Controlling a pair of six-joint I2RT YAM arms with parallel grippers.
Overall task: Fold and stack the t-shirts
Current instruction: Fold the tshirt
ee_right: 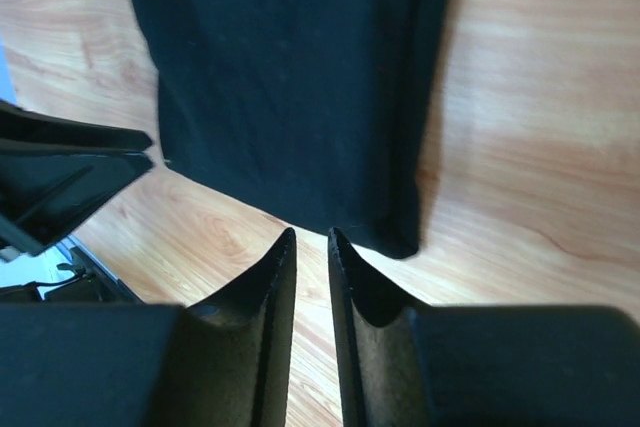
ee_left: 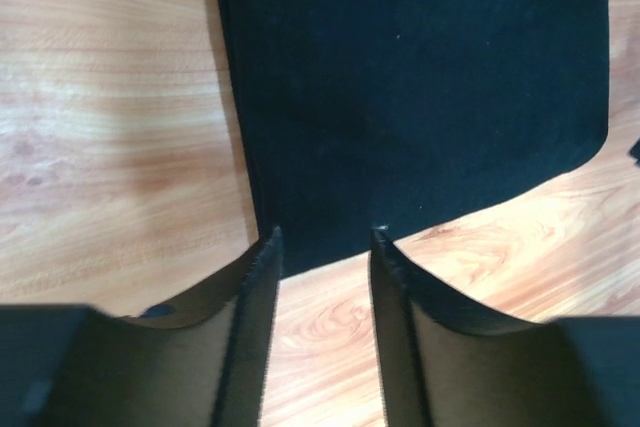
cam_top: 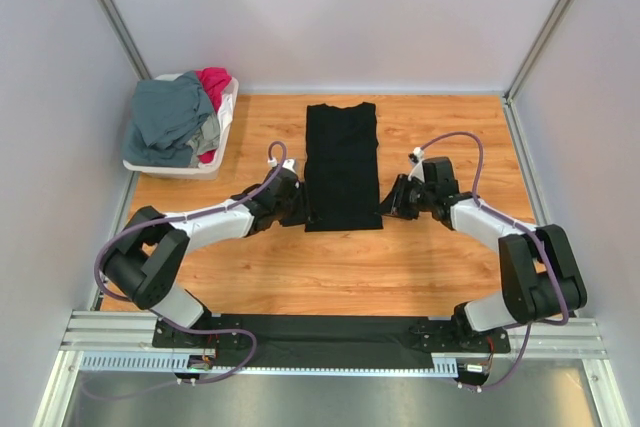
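The black t-shirt point(cam_top: 342, 162) lies flat mid-table, folded into a long narrow rectangle running away from me. My left gripper point(cam_top: 300, 209) is at its near left corner, open and empty; in the left wrist view the fingertips point(ee_left: 325, 237) reach the shirt's point(ee_left: 420, 77) near hem with bare wood between them. My right gripper point(cam_top: 388, 209) is at the near right corner, its jaws only narrowly apart and empty; in the right wrist view its tips point(ee_right: 311, 235) stand just short of the hem point(ee_right: 290, 67). The slate grey-blue shirt point(cam_top: 170, 117) and magenta-red shirt point(cam_top: 214, 82) lie heaped in the basket.
The white plastic basket point(cam_top: 170, 169) stands at the far left corner. A black strip point(cam_top: 320, 332) lies along the near edge between the arm bases. Grey walls enclose the wooden table point(cam_top: 450, 257). The left gripper's body shows in the right wrist view point(ee_right: 60, 177).
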